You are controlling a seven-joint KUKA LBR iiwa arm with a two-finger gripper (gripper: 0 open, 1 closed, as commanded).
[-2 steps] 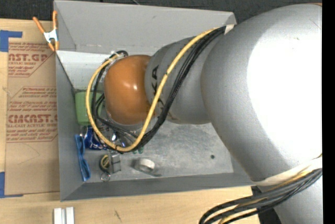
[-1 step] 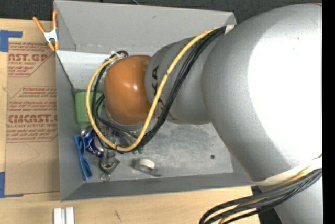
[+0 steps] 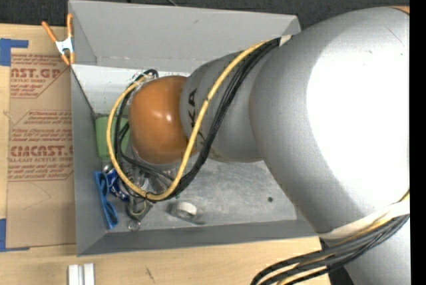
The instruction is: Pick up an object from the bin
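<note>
1. Pincer [image 3: 138, 196] low in the grey metal bin [image 3: 200, 30], close to the lower-left corner and down at or just above the floor; contact with the floor not clear.
2. Released or clenched: cannot tell. Working end tucked under the orange wrist cover [image 3: 156, 120] and crossed by a loop of yellow and black cables [image 3: 200, 137].
3. Same doubt about any load in its grasp; only bare metal parts and wiring to be made out below the cover.
4. Nearest thing: a blue plastic piece [image 3: 104, 196], long and narrow, lying along the bin's left edge and running down towards the lower-left corner. Just beside the pincer, on the side towards that edge. Touching or apart: cannot tell.
5. Further up the same left edge, a pale green block [image 3: 102, 136], set against the wall, partly behind the cable loop and beside the orange cover rather than under the pincer.
6. On the pincer's other side, a small grey-white ring-like piece [image 3: 185, 210], flat on the floor near the bin's lower edge, near the pincer but clearly apart from it.
7. Silver-grey arm [image 3: 319, 117] in over the bin's right edge, covering the upper right part of the floor.
</note>
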